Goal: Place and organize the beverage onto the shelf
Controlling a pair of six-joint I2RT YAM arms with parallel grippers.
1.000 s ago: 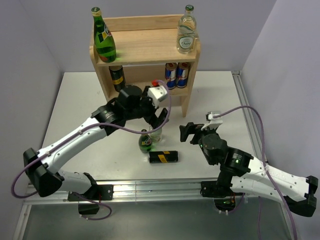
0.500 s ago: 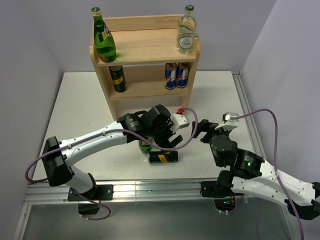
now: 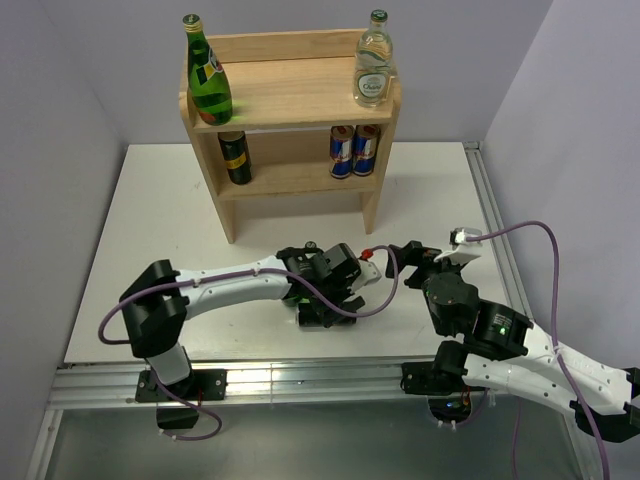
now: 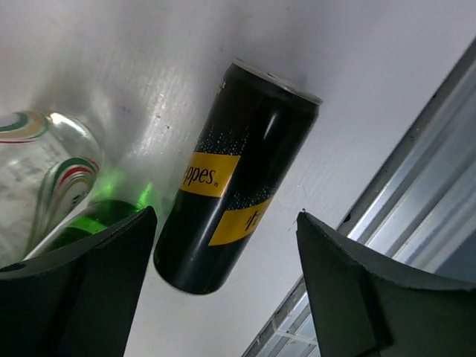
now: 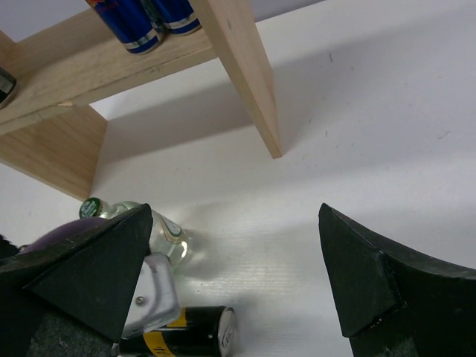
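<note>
A black can with a yellow label lies on its side on the white table. My left gripper is open and hangs just above it, the jaws wide on either side of the can's near end without touching it. In the top view the left gripper covers most of the can. A small clear bottle with a green cap stands right beside the can; it also shows in the left wrist view. My right gripper is open and empty, to the right of them. The light-wood shelf stands at the back.
On the shelf's top board stand a green bottle at the left and a clear bottle at the right. The lower board holds a black can and two blue-and-red cans. The table's metal front rail is close to the lying can.
My left arm has swung from in front of the shelf toward the table's front and come down over the lying black can. My right gripper has shifted a little to the right.
</note>
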